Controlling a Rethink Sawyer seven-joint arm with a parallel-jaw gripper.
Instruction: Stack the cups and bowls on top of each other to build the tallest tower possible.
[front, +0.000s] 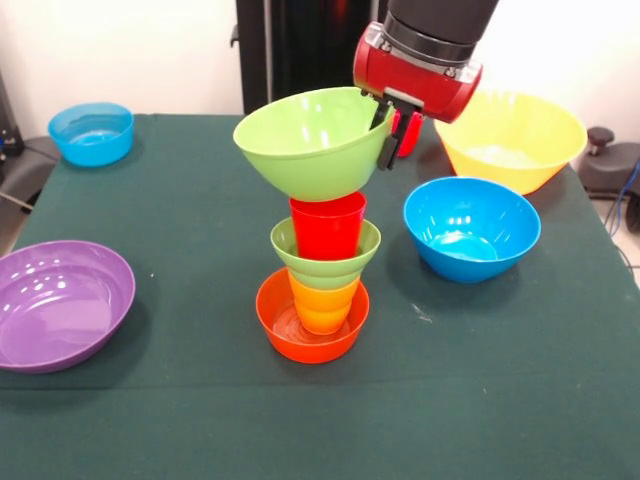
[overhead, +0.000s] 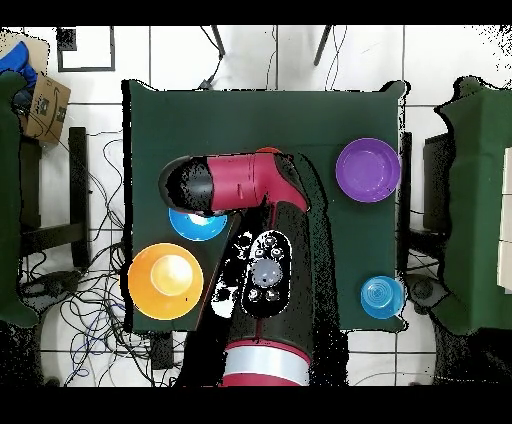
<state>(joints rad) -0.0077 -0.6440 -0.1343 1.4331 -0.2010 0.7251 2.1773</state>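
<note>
Bowl placement onto tower top

Tower (front: 315, 285) sits nearest on the green table (front: 500, 400), centre front: orange bowl (front: 310, 325) at base, yellow-orange cup (front: 323, 305) in it, small green bowl (front: 325, 255) over that, red cup (front: 328, 225) on top. Purple bowl (front: 60, 305) is well apart at the front view's left edge. Blue bowl (front: 470, 228) lies just beyond the tower to the picture's right. Large green bowl (front: 312, 140) is tilted, its base touching or just above the red cup's rim; can't tell which. Gripper (front: 392, 125) is clamped on that bowl's rim at the picture's right side, one finger inside, one outside. Farther back: yellow bowl (front: 512, 135), and small blue bowl (front: 92, 132) at the far corner. Overhead view: arm (overhead: 262, 215) covers the tower.

Step in hand, as judged: setting the large green bowl on the red cup. Next move calls for levelling the bowl, centring it over the cup, lowering gently, then releasing without dragging the rim sideways. The stack looks narrow and could topple.
</note>
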